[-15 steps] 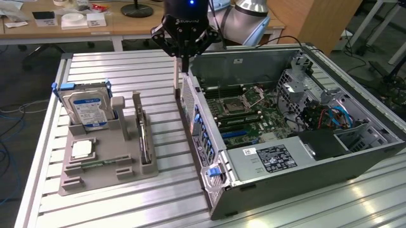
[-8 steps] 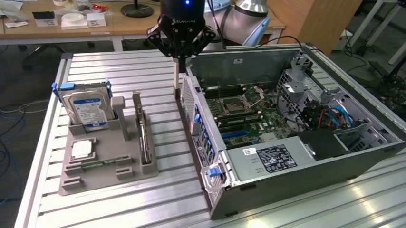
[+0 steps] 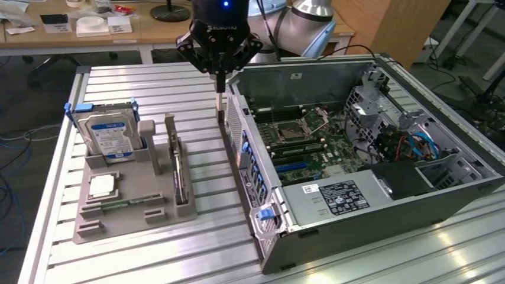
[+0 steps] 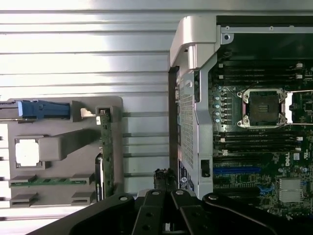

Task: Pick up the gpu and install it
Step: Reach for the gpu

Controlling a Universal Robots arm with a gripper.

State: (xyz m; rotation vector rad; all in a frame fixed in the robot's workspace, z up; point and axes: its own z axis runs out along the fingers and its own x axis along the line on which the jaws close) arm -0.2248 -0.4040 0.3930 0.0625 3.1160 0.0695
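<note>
End effector [image 3: 220,102] shut, apparently empty, hovering between tray [image 3: 118,216] and computer case [image 3: 379,219].
Gpu [image 3: 180,176] stands edgewise in tray; probably light, stiff, fragile: grip its bare top edge.

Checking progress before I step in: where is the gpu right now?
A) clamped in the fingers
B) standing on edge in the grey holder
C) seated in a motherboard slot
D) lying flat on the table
B: the gpu stands on edge in the grey holder, apart from the shut fingers, which hang beside the case.
</note>
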